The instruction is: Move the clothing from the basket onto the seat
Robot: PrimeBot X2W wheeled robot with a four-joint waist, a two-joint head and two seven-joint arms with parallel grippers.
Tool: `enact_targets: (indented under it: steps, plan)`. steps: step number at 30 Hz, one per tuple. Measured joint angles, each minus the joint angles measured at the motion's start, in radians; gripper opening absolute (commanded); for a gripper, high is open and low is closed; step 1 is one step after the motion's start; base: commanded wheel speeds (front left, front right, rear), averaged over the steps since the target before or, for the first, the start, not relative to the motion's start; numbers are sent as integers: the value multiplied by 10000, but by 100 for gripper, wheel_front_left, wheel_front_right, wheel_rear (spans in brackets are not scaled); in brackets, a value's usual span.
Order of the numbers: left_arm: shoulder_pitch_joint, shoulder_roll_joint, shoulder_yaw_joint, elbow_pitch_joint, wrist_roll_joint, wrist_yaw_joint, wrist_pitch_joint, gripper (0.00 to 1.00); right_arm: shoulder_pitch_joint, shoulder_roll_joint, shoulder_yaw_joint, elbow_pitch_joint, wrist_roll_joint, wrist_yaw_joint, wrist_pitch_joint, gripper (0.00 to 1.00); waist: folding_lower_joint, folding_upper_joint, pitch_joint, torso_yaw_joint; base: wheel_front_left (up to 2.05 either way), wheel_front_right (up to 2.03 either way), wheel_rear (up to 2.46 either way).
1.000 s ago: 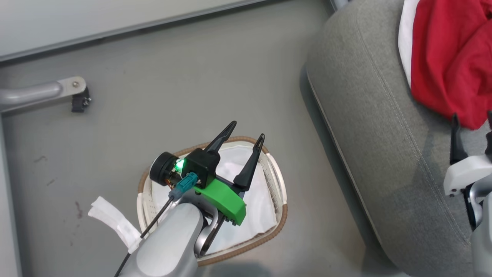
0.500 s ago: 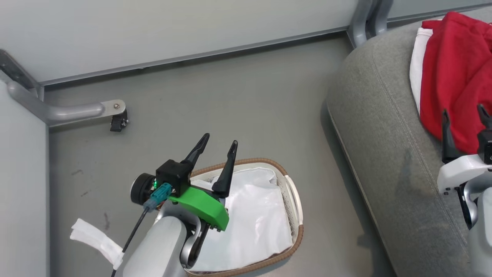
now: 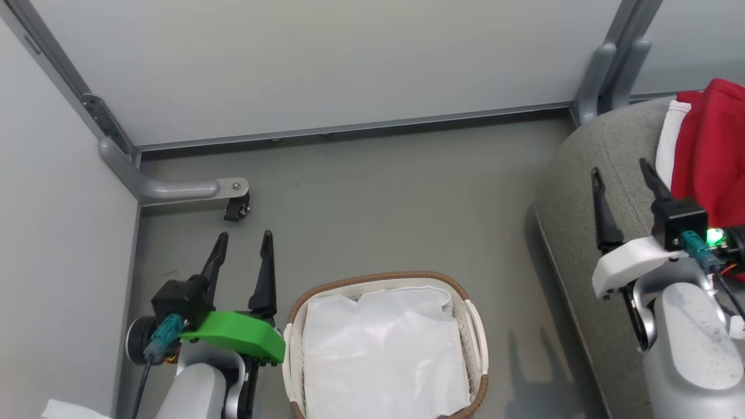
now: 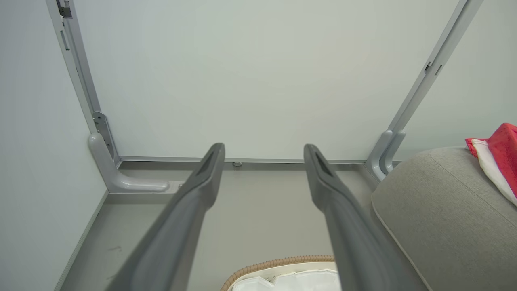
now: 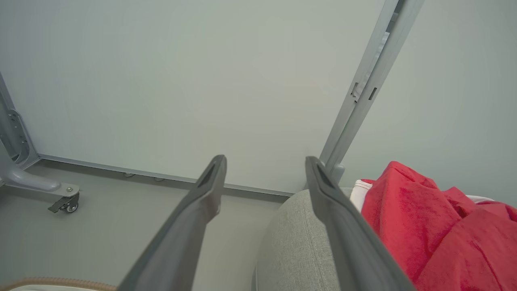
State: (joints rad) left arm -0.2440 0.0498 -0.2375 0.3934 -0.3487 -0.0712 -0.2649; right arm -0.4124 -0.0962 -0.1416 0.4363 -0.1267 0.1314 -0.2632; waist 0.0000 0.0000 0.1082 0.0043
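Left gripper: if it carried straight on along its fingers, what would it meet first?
Probably the wall panel's base rail: the left wrist view shows the left gripper aimed at it over the floor, the caster foot off to the side. Depth is unclear.

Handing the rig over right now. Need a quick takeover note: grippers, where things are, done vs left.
Left gripper: jaws open, empty, above the grey floor just left of the small oval white slatted basket with the brown woven rim.
Right gripper: jaws open, empty, over the edge of the large rounded grey fabric seat, beside the bright red clothing with a white panel.
Basket: on the floor, plain white liner inside, no red fabric visible in it.
Done: the clothing lies on the seat.
Left: probably nothing; check the liner folds to confirm.
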Motion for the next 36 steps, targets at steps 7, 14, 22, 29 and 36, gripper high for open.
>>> enact_targets:
  steps: [7,14,22,29,36]
  plan:
    - [941,2,913,-403,274,10,0,100,852,420,431,-228,443,0,0,100,0,0,-359,374,0,0,0]
    - [1690,0,1227,-734,343,6,0,100,1919,474,560,-600,1371,0,-2,100,0,0,-608,492,0,0,0]
    - [2181,-2,1296,-995,341,75,0,100,2695,472,794,-840,1824,0,0,100,0,0,-708,422,0,0,0]
    - [2331,-2,1285,-986,313,96,0,100,2867,472,928,-855,1992,0,0,100,0,0,-779,365,0,0,0]
    - [2331,-2,1260,-863,284,96,0,100,2917,472,980,-803,2059,0,0,100,0,0,-822,375,0,0,0]
